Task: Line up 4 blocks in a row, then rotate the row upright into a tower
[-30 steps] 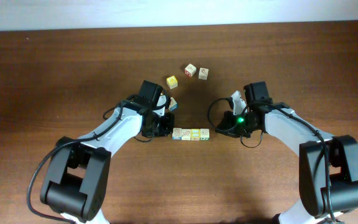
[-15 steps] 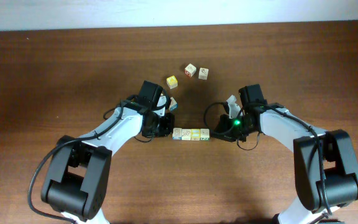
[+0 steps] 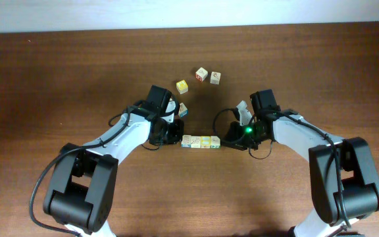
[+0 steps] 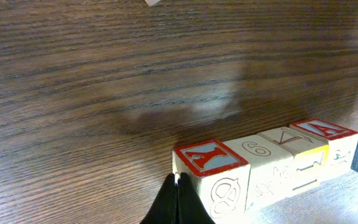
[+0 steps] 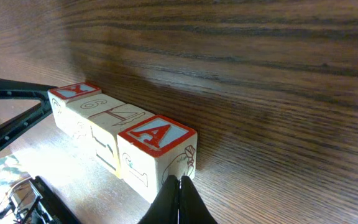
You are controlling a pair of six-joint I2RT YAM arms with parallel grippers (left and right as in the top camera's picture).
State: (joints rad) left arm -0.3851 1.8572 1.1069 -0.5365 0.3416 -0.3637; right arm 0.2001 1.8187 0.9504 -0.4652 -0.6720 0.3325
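Wooden blocks [image 3: 202, 142] between closed jaws (long sides exposed).

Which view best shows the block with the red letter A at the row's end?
Right wrist: the A block sits nearest, its top letter and side prints sharp. Left wrist shows it at the row's far end, smaller. Overhead shows it as a tiny cube, print unreadable.

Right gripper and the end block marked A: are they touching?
Touching. Right wrist view shows the shut right gripper with its tips against the A block, no gap.
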